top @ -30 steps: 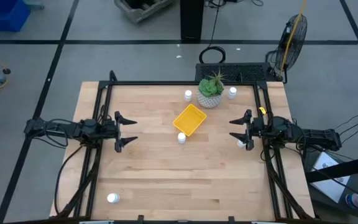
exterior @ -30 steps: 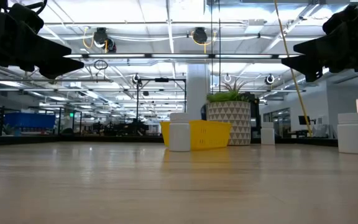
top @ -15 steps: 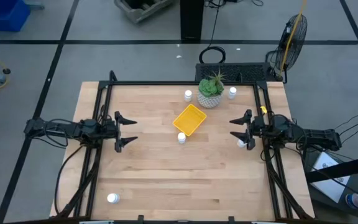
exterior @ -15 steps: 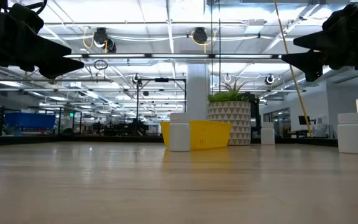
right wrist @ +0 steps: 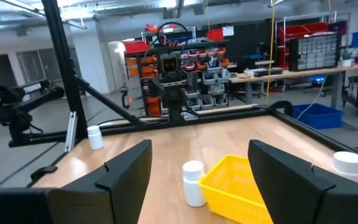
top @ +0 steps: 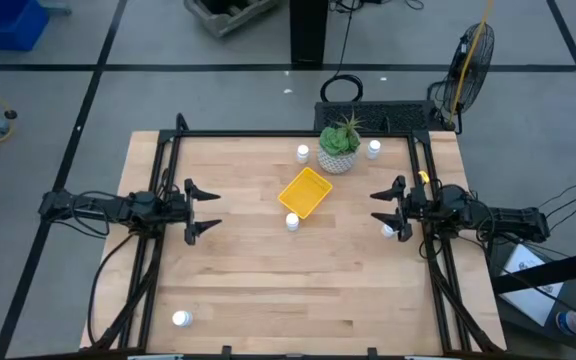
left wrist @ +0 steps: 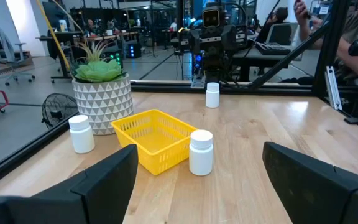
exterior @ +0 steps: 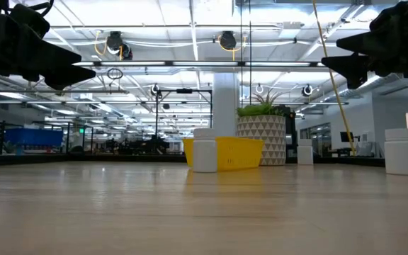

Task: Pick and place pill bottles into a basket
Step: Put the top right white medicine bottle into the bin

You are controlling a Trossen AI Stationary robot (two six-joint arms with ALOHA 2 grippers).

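Arms level, left gripper (top: 211, 207) and right gripper (top: 377, 210) open, facing basket (top: 305, 192).

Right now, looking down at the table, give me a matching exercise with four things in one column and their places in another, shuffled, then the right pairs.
Things:
1. bright yellow plastic basket
2. pale patterned pot with a spiky green plant
3. lone white pill bottle
4. right end effector

Places:
A. near the table's front left corner
B. over the table's right edge, fingers apart
C. mid-table, a white bottle at its front corner
D. by the far edge, a white bottle on either side

Pairs: 1-C, 2-D, 3-A, 4-B
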